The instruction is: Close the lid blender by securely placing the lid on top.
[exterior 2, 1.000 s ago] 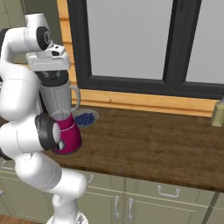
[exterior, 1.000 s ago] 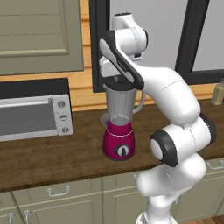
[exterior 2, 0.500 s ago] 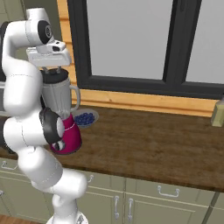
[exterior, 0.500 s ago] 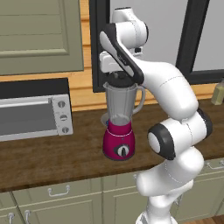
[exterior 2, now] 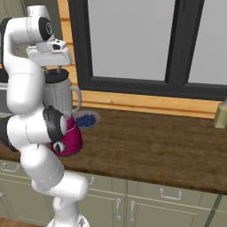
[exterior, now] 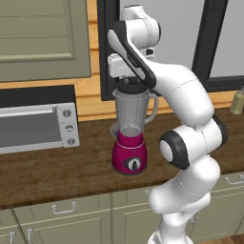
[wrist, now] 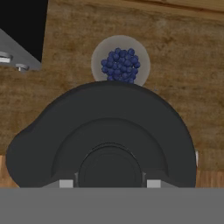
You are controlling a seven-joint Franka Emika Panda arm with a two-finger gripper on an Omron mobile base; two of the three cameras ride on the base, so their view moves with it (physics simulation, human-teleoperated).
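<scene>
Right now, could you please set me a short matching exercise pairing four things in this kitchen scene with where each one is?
Things:
1. lid
2. bowl of blueberries
3. toaster oven
4. bottle

Places:
A. on the counter just behind the blender
B. under the gripper, atop the jar
C. far right, by the window sill
D. left of the blender, under the cabinet

Pairs: 1-B, 2-A, 3-D, 4-C

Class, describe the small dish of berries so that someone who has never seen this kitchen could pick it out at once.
Start at the wooden counter under the big dark-framed window. Find the blender with the magenta base; just behind it, on the window side, sits a shallow grey dish of blueberries. It is the only blue thing on the counter, and far lower than the blender or the toaster oven.
</scene>
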